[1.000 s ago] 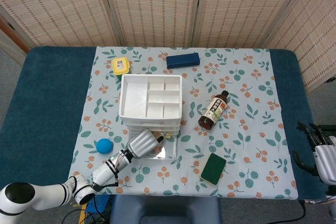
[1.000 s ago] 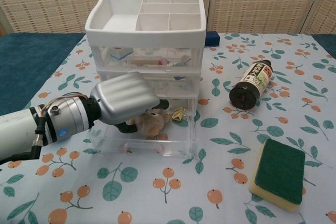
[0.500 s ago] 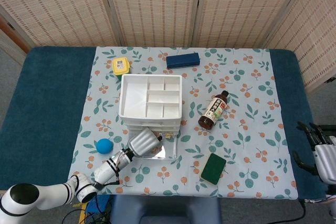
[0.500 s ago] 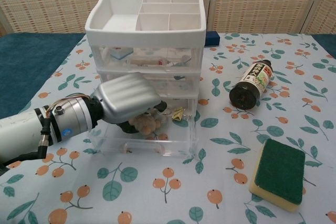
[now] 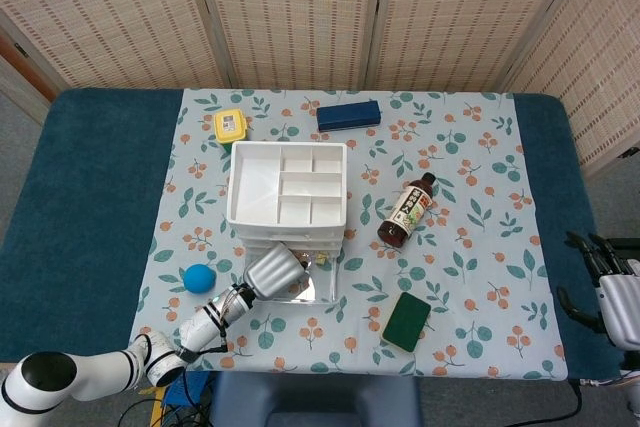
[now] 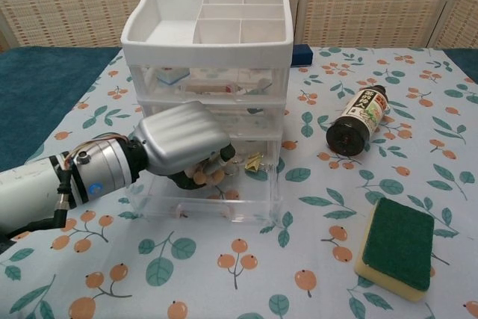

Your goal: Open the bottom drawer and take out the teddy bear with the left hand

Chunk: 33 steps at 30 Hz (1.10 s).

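Clear drawer (image 6: 224,199): pulled open.
Left hand (image 6: 183,143): fingers now clenched around teddy bear (image 6: 208,175), bear mostly hidden beneath them.
Change: grip tightened; lift-out next.

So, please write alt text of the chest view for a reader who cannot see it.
The left hand reaches into the open bottom drawer of a clear drawer unit, its fingers curled around a small teddy bear. To the right on the floral cloth lie a dark bottle and a green sponge.

Silver ribbed left robot hand (image 6: 179,138), black wrist cabling, glossy white arm, grey right robot hand (image 5: 612,292)
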Available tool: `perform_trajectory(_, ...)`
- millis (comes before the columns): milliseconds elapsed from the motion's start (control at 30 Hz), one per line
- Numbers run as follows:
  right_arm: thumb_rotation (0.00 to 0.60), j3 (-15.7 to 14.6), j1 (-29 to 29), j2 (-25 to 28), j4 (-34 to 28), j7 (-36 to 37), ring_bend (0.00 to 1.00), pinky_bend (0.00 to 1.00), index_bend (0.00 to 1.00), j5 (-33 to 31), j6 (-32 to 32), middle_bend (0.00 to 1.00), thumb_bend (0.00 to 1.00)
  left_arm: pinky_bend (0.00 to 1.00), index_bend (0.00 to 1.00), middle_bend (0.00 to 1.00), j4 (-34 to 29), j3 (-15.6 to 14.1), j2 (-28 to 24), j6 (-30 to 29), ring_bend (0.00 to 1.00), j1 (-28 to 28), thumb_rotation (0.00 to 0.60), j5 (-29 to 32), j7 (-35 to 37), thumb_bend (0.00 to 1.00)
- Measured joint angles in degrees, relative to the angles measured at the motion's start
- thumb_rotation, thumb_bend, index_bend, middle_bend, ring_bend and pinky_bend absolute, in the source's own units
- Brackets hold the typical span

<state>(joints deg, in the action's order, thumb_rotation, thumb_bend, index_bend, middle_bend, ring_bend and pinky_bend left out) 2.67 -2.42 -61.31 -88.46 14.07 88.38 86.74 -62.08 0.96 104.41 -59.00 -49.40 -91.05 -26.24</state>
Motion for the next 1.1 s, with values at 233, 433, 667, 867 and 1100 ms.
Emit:
perform_trajectory(233, 0.6, 0.0, -0.1, 0.0, 0.0, 0.0, 0.12, 0.2, 0.08, 0.0, -0.2, 0.21, 0.42, 1.0, 0.69, 0.99, 0.2, 0.2, 0.2, -0.2, 1.0, 0.3, 0.6, 0.0, 1.3, 0.25)
perform_trajectory(433, 0.6, 0.1, -0.2, -0.1, 0.1, -0.1, 0.12, 0.2, 0.08, -0.1, -0.4, 0.21, 0.41, 1.0, 0.7, 0.99, -0.6, 0.3, -0.4, -0.7, 1.0, 0.7, 0.6, -0.2, 2.3, 0.25)
perform_trajectory(667, 0.6, 0.1, -0.3, -0.1, 0.0, -0.2, 0.12, 0.2, 0.08, -0.1, -0.4, 0.21, 0.42, 1.0, 0.72, 0.99, -2.6, 0.3, -1.4, -1.9, 1.0, 1.5, 0.6, -0.6, 2.8, 0.25)
perform_trajectory(867, 0.6, 0.1, -0.3, -0.1, 0.1, -0.1, 0.12, 0.2, 0.08, -0.1, -0.4, 0.21, 0.42, 1.0, 0.72, 0.99, -6.6, 0.1, -3.8, -3.9, 1.0, 2.7, 0.6, -1.1, 2.6, 0.25)
perform_trajectory(1100, 0.6, 0.0, -0.4, -0.2, 0.2, 0.1, 0.12, 0.2, 0.08, 0.2, -0.4, 0.21, 0.42, 1.0, 0.72, 0.99, -12.5, -0.2, -8.4, -6.4, 1.0, 5.2, 0.6, -1.1, 2.1, 0.25)
